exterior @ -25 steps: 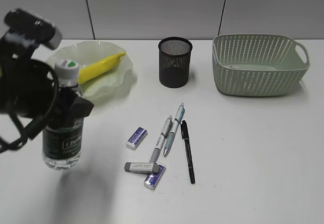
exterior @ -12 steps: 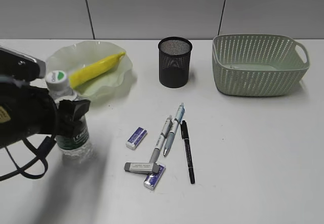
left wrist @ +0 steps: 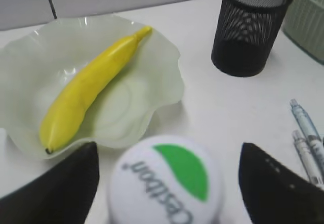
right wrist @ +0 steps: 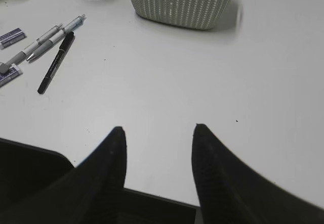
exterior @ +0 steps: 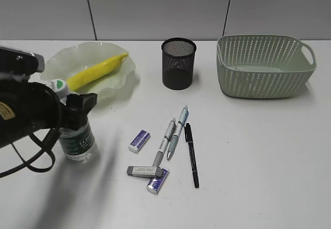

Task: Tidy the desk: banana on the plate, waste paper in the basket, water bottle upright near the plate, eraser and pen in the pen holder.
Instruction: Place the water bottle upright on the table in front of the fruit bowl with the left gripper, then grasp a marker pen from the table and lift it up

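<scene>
The water bottle (exterior: 77,141) stands upright on the desk (exterior: 248,151), just in front of the plate (exterior: 125,78). Its white cap (left wrist: 167,181) with the green mark sits between my left gripper's (left wrist: 168,148) black fingers (left wrist: 61,183). There is a gap on each side, so the gripper is open around the bottle. The banana (left wrist: 86,90) lies in the plate. Several pens (exterior: 178,131) and erasers (exterior: 139,140) lie mid-desk, in front of the pen holder (exterior: 179,63). The basket (exterior: 264,66) stands at the back right. My right gripper (right wrist: 159,129) hangs open and empty over bare desk. The waste paper is out of view.
A black pen (exterior: 191,155) lies to the right of the two pale pens. A grey eraser (exterior: 145,171) and a blue-wrapped one (exterior: 158,181) sit nearest the front. My left arm (exterior: 26,118) fills the left edge of the exterior view.
The left arm has carried the bottle back toward the plate and set it down on the desk. Its jaws have widened off the bottle. The right gripper has not moved.
</scene>
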Controlling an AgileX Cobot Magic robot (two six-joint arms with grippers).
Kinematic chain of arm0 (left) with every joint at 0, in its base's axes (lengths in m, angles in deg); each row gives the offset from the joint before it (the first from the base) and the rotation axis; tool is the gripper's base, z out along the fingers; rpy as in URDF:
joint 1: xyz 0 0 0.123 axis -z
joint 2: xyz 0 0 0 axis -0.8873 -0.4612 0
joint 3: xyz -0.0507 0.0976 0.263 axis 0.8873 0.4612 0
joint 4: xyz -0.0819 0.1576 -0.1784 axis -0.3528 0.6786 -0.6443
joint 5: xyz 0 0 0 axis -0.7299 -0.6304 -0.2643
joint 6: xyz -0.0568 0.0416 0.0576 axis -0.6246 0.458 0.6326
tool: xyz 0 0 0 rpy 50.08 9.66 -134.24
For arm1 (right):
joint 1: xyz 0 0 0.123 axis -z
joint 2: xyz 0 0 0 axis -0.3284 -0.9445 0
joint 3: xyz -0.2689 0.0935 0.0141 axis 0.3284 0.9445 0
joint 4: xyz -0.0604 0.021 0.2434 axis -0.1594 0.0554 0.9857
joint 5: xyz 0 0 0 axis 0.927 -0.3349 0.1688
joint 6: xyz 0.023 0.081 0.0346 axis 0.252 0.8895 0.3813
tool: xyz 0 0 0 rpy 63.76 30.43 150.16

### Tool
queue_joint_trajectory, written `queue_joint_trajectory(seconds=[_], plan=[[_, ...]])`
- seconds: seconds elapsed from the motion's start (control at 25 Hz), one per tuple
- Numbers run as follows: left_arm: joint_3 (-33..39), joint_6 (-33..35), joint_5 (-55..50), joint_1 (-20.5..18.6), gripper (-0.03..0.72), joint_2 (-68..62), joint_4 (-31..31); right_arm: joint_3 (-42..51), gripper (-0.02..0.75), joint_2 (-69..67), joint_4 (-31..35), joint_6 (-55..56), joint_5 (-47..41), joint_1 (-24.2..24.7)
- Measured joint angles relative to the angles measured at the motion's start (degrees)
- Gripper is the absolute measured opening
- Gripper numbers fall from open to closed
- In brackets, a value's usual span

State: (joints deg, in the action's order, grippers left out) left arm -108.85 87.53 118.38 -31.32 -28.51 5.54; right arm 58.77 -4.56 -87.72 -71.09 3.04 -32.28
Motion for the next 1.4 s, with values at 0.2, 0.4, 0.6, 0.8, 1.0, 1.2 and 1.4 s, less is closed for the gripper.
queue_joint_trajectory(seconds=[0.2,0.4,0.6,0.8,1.0,1.2,1.4], plan=[[0.0,-0.1,-1.89,0.0,0.666,6.85,0.0,0.0,0.349,0.0,0.0,0.0,0.11,0.0],[-2.38,0.61,-10.25,-0.67,0.656,22.32,0.0,0.0,0.349,0.0,0.06,0.0,0.66,0.0],[-12.3,4.1,-47.9,-8.25,0.524,38.42,3.91,0.0,0.348,0.0,0.47,0.0,4.51,0.0],[-20.51,4.6,-87.9,-16.61,0.43,48.15,9.22,0.0,0.344,0.0,0.58,0.0,6.22,0.0],[-15.78,4.6,-97.6,-17.59,0.421,58.09,10.15,0.19,0.342,-2.27,0.58,0.0,8.7,0.0],[-8.79,4.6,-98.01,-17.59,0.418,69.9,10.0,0.19,0.342,-11.62,3.5,-1.6,13.1,0.0],[-7.9,4.6,-97.01,-17.59,0.418,76.74,9.24,0.07,0.342,-30.06,17.48,-15.39,15.56,-0.39]])
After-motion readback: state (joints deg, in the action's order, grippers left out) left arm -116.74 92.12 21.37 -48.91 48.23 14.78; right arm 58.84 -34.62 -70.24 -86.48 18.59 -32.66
